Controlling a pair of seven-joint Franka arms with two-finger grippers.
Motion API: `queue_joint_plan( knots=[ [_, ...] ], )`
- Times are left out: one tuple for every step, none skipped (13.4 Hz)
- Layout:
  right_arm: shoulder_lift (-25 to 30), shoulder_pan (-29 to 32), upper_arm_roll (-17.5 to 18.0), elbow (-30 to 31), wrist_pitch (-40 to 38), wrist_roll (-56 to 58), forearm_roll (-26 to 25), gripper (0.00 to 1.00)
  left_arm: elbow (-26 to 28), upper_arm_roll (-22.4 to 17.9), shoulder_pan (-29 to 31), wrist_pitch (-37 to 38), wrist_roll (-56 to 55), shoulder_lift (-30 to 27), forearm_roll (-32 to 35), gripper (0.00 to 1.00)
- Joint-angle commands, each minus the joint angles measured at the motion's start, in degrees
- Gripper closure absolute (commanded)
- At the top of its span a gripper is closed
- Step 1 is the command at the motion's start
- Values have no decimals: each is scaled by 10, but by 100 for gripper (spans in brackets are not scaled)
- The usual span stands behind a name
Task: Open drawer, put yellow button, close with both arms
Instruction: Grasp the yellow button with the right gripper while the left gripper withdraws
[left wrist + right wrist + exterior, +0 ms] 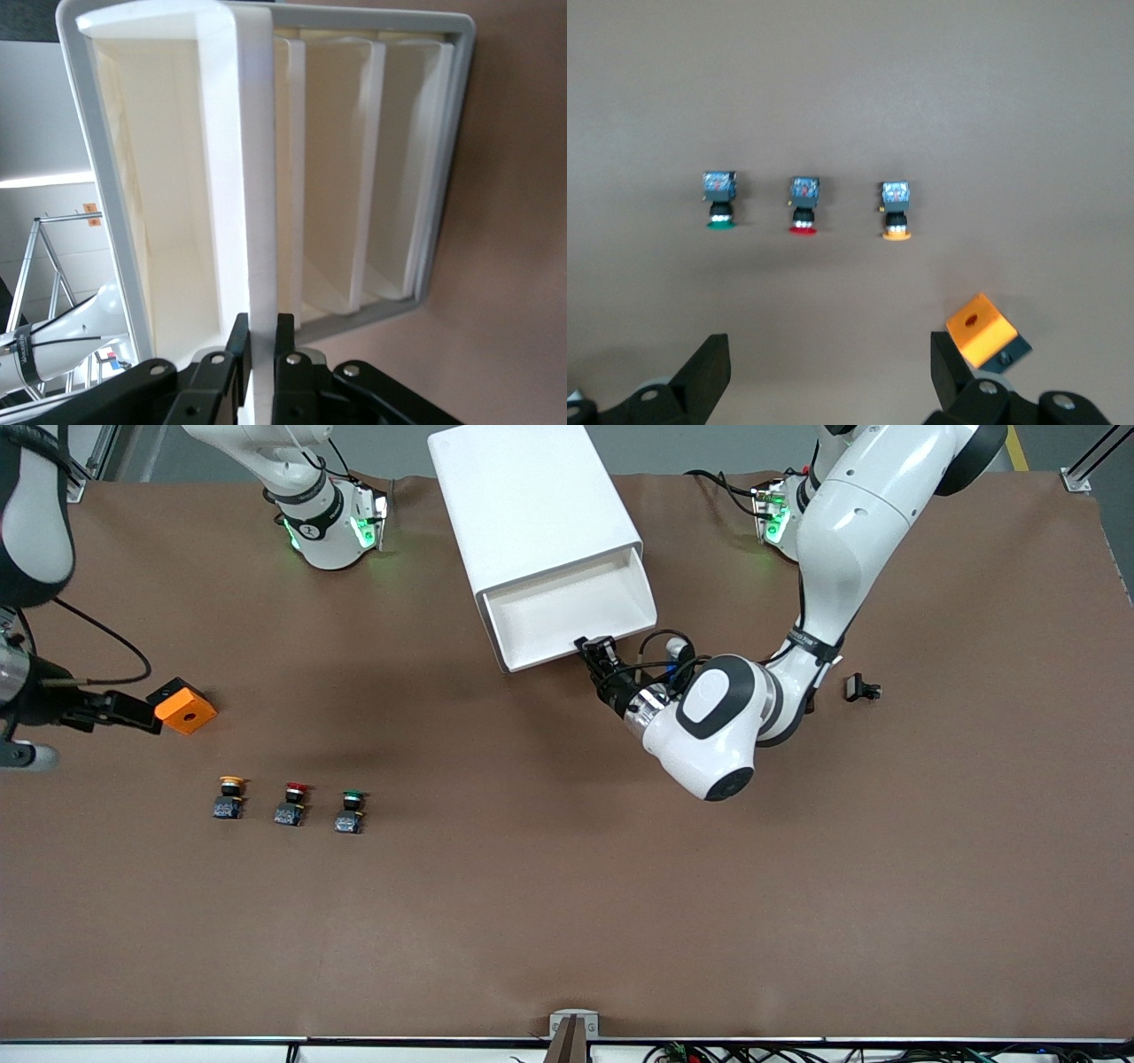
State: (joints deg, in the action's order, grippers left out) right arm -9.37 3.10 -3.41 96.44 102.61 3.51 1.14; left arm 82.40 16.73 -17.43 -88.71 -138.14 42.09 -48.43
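The white cabinet lies at the table's middle, toward the arms' bases. Its uppermost drawer is pulled out and shows a bare white tray. My left gripper is shut on the drawer's cream front lip, one finger on each face, with the left gripper near the lip's middle. The yellow button stands on the mat toward the right arm's end, also in the right wrist view. My right gripper hovers open beside the orange cube, the right gripper holding nothing.
A red-capped button and a green-capped button stand in a row beside the yellow one. An orange cube with a hole lies farther from the front camera than that row. A small black part lies toward the left arm's end.
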Motion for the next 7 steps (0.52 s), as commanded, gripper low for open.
queue_joint_plan(
  knots=[
    [-28,26,9,68,114,2,-2,0,-28,-5,5,-14,13,9,-7,100],
    [-36,33,9,108,183,6,-2,0,-29,-6,6,-25,15,8,-7,100],
    [-40,40,9,148,246,7,-1,0,-29,-6,8,-37,16,8,-7,100],
    [-48,39,9,185,310,7,-2,0,-32,-6,13,-41,18,8,-7,100],
    [-63,40,9,204,356,18,-1,0,-36,-6,19,-43,23,9,-7,100],
    [-85,45,9,207,383,24,-1,0,-36,-7,25,-45,33,10,-7,100],
    [-110,53,9,206,406,29,-2,0,-36,-7,31,-51,43,10,-7,100]
  ],
)
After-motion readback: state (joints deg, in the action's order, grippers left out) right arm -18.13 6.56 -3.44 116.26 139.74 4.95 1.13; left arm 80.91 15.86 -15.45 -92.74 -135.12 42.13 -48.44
